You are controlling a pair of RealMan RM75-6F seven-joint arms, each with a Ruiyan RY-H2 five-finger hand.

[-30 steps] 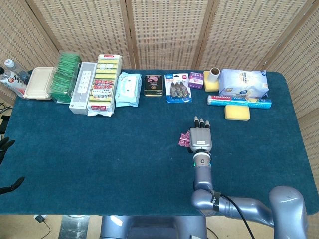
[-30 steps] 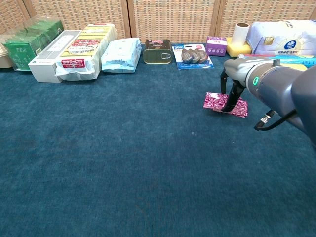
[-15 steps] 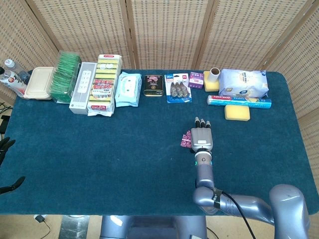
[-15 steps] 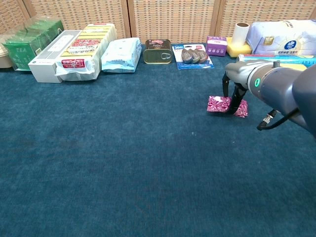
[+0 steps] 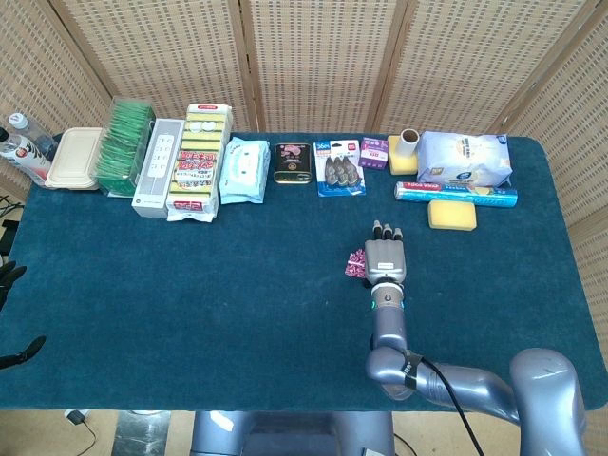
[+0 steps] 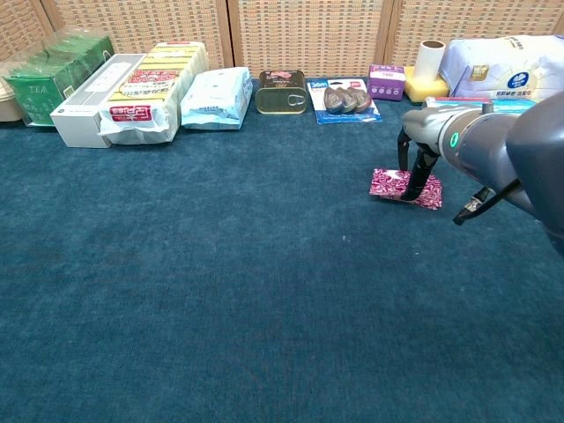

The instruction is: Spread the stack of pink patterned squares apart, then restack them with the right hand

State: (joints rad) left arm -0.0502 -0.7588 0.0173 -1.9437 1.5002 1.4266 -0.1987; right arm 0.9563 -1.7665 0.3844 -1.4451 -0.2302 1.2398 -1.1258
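At about four o'clock from the table's middle, your right hand (image 5: 386,258) sits palm-down over the pink patterned squares (image 6: 404,186), which lie on the blue cloth (image 5: 218,285) just at the hand's nine o'clock edge in the head view. From the chest view the squares look only slightly fanned, one overlapping the other, so you seem to be somewhere between spreading and regathering; I cannot tell which, and a tidy stack is not there yet. Your fingertips (image 6: 414,189) come down onto the top of the squares and press there. The fingers point downward, a little apart, and nothing is lifted or pinched: you are touching, not gripping. Your left hand (image 5: 9,275) is barely visible at the nine o'clock edge; I cannot tell its state.
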